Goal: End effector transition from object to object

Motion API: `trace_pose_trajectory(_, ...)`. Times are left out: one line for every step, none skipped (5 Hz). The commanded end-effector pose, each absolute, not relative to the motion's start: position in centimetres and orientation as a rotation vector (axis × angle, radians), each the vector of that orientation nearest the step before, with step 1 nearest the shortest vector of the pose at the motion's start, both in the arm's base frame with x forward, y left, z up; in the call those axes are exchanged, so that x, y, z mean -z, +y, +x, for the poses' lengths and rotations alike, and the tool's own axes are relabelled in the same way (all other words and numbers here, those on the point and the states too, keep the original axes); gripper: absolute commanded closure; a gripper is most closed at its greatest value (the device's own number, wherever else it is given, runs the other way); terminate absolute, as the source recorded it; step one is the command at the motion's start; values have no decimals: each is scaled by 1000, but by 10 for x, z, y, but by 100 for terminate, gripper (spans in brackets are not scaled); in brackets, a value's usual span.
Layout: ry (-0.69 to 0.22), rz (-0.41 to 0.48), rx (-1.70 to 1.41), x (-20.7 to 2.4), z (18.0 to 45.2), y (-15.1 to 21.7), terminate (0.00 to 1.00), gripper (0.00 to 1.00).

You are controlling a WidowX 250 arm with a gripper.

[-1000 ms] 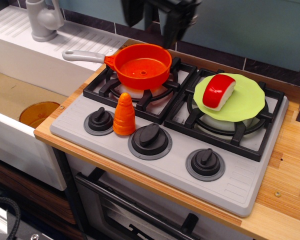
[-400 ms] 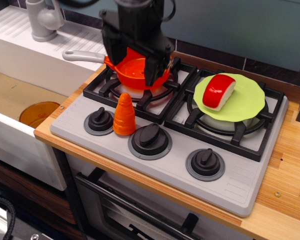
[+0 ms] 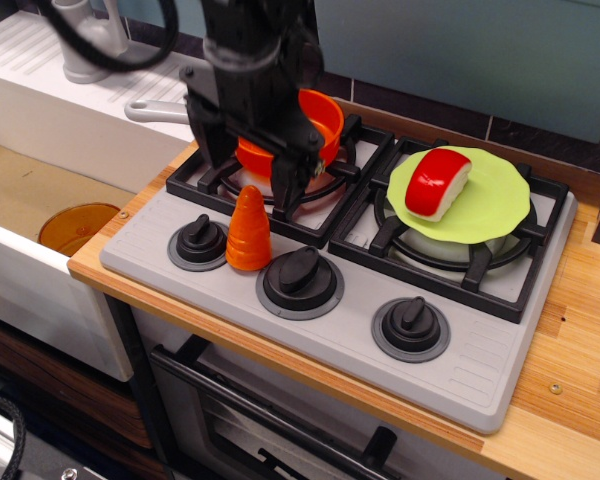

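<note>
My black gripper (image 3: 246, 178) hangs over the left burner, in front of the orange pan (image 3: 315, 118), and hides most of it. Its two dark fingers (image 3: 285, 185) are spread apart, just behind the tip of the orange ridged cone (image 3: 248, 232). The cone stands upright on the grey stove top (image 3: 480, 370). The gripper holds nothing. A red and white toy piece (image 3: 437, 183) lies on a green plate (image 3: 500, 205) on the right burner.
Three black knobs (image 3: 300, 280) line the stove front. The pan's grey handle (image 3: 155, 110) points left toward the white sink (image 3: 40, 120), which has a grey faucet (image 3: 85, 45). An orange disc (image 3: 77, 225) lies in the basin. A wooden counter (image 3: 580, 350) is at the right.
The gripper has come down from the top edge and moved forward and left, from above the pan to just behind the orange cone. Nothing else has moved.
</note>
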State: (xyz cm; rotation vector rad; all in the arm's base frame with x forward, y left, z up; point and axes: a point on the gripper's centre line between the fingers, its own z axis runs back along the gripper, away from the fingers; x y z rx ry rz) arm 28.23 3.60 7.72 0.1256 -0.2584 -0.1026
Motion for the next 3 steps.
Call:
trace_pose_trajectory(-324, 111, 79, -70, 291, 41, 0, 0)
trace_pose_trajectory(-323, 95, 50, -54, 287, 38, 0, 0)
trace_pose_trajectory(-266, 93, 38, -51, 286, 34, 100, 0)
